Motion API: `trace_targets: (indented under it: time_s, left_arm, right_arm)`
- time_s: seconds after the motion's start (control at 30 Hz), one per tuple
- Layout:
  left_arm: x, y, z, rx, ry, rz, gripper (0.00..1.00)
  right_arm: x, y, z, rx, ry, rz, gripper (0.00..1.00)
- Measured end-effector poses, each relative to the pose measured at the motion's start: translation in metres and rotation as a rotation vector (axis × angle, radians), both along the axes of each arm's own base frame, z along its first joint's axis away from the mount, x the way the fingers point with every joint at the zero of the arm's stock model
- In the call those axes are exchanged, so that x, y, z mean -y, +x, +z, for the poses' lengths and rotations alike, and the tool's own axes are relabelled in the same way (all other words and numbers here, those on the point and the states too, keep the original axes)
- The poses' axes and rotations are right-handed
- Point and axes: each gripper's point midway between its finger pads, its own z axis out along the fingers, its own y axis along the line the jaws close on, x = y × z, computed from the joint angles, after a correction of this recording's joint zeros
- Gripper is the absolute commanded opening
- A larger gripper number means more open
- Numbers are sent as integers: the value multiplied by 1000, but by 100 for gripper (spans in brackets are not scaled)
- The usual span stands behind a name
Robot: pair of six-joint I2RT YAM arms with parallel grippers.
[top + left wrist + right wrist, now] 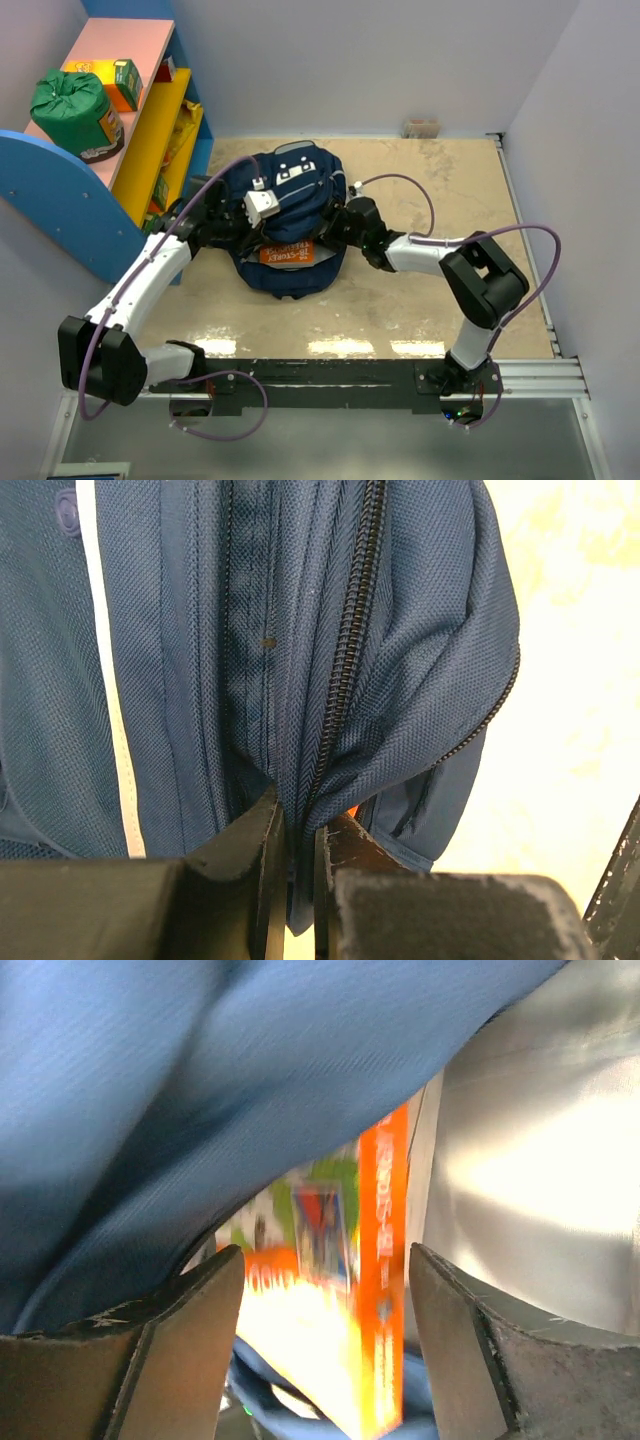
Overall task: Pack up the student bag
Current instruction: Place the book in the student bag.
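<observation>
Student bag fabric in left tool

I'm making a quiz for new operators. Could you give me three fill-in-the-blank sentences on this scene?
The left gripper is shut on the student bag's fabric beside its ___.
The right gripper's fingers stand apart, with a box that has an ___ edge between them.
The green sack sits on top of the pink ___.
Missing: zipper; orange; shelf.
</observation>
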Motion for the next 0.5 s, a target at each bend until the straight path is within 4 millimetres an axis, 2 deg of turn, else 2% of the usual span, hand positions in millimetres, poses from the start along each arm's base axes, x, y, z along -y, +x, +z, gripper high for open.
trace_targets:
  time_s: [0.07,0.2,0.33,0.4,0.5]
  left_arm:
    - [0,-1,-1,-4,-1,0,0]
    - [0,-1,-4,-4,0,0,0]
    - [0,0,-3,-3,-6,5,0]
    - [1,-1,-2,-6,-9,8,0]
    - [0,0,-2,-6,-9,9,0]
  right_arm:
    - [4,-7,4,41,-12,29,66]
    - [25,-38,24,145,-15,64,54]
    - [27,-41,44,246,-16,77,43]
    - [26,-43,40,271,-43,84,40]
    - [24,-56,28,306,-121,113,29]
